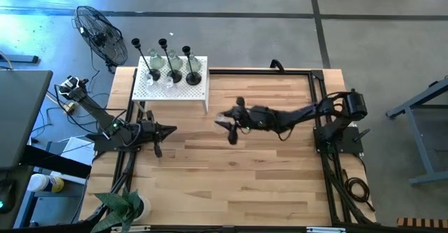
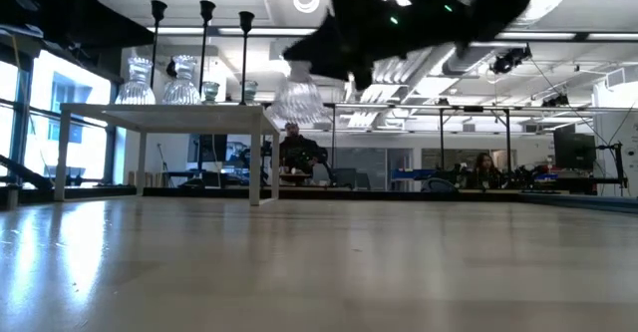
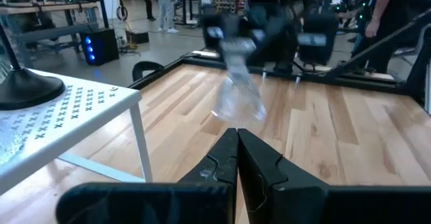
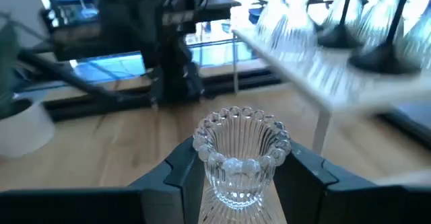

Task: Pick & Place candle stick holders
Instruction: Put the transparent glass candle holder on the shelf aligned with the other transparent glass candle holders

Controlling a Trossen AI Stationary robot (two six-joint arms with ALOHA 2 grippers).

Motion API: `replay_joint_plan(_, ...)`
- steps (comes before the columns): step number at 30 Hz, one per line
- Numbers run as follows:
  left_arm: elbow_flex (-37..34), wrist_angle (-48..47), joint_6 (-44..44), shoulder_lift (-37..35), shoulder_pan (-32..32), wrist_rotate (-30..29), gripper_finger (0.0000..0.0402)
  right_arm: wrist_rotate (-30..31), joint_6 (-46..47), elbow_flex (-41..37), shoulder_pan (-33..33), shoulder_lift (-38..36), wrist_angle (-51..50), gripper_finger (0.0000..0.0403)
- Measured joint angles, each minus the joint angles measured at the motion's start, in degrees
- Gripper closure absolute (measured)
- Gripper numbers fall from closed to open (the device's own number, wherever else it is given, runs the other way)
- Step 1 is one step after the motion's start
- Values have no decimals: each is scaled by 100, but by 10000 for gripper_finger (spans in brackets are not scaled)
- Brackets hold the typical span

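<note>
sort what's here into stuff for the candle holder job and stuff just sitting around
Job: three black candle stick holders on the white stand; clear glass holders beside them; a glass holder held in the right pincer.

Just there: white stand, fan, potted plant.

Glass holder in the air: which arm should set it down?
Right. The right gripper is already shut on the glass holder, above the bare table. The left gripper is shut, empty, off to the side.

Daylight from windows glares across the wooden table (image 2: 319,272); ceiling lights shine overhead, while motion blur smears the white stand (image 4: 350,76).
</note>
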Motion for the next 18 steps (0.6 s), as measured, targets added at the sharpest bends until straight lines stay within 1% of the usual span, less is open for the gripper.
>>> replay_joint_plan(3,-6,10,145,-29,2,-5,399,-71,-185,845,-219,7,-882,265)
replay_joint_plan(6,-6,47,253,-29,2,-18,399,-253,-327,1581,-489,136,-1322,264)
replay_joint_plan(13,-6,44,312,-29,2,-61,399,-766,-455,2748,-1091,994,-1752,264)
replay_joint_plan(18,-6,46,398,-29,2,-74,399,-964,-567,3428,-1360,1362,-1847,264)
